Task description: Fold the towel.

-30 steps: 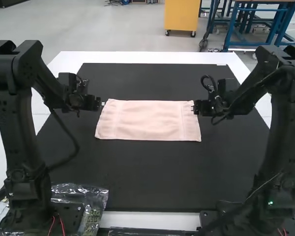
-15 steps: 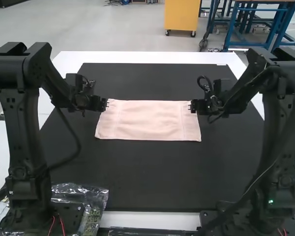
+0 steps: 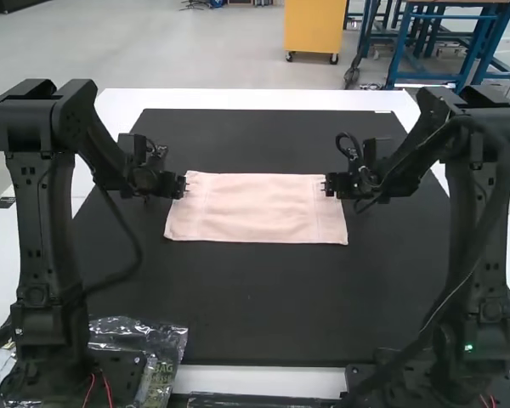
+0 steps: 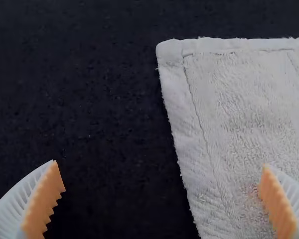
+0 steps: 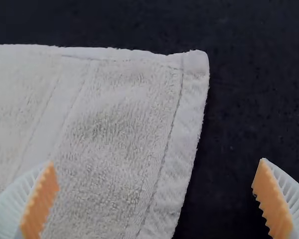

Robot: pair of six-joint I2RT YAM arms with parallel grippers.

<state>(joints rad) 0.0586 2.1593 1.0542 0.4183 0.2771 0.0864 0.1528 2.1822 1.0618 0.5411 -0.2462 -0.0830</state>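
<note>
Pale pink towel (image 3: pixel 255 208) lies flat on the black mat (image 3: pixel 263 297) over the white bench (image 3: pixel 255 99), a neat rectangle, longer side to side, between the two arms; layer count, cannot tell. Left gripper (image 3: pixel 183 184) at the towel's left end, by the far corner: jaws spread wide, one finger over terry, its mate over mat, the hemmed edge between them. Right gripper (image 3: pixel 328 184) near the far right corner: jaws likewise well apart, the side hem running between. Clear plastic bag (image 3: pixel 166 344) near left arm's base.
</note>
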